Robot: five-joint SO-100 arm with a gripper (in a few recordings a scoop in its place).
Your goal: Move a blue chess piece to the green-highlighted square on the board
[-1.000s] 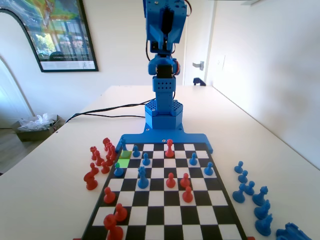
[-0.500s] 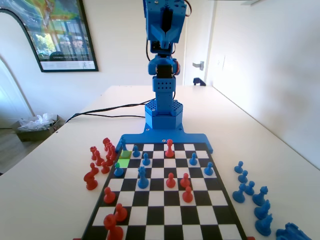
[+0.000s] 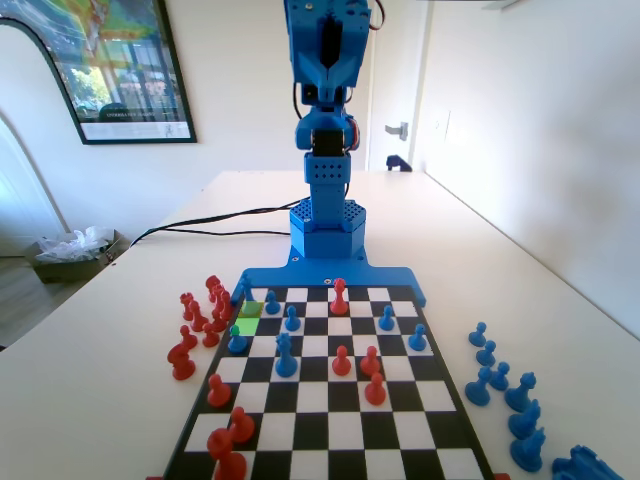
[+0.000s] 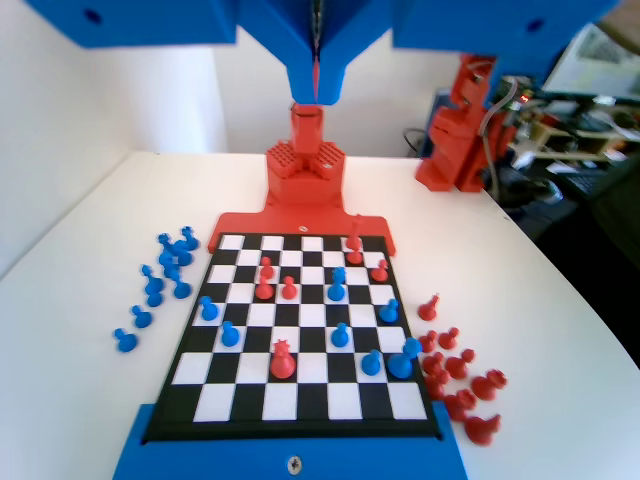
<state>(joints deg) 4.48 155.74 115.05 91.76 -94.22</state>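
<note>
The board [image 3: 312, 398] lies in front of the blue arm's base. The green-highlighted square [image 3: 247, 326] is at the board's left edge in the fixed view, near the arm's end, and nothing stands on it. Blue pieces stand close by: one [image 3: 237, 340] just in front of it, one [image 3: 272, 302] behind and to its right, and one [image 3: 292, 318] further right. My gripper [image 3: 326, 55] is raised high above the base, far from every piece. In the wrist view the gripper [image 4: 316, 95] hangs over the board [image 4: 300, 400], jaws closed together with nothing between them.
Red pieces [image 3: 341, 361] are scattered on the board among the blue ones. Captured red pieces [image 3: 200, 322] crowd the table left of the board in the fixed view, right beside the green square. Several spare blue pieces [image 3: 500, 380] stand on the right.
The raised arm has shifted very slightly to the left. No piece has moved.
</note>
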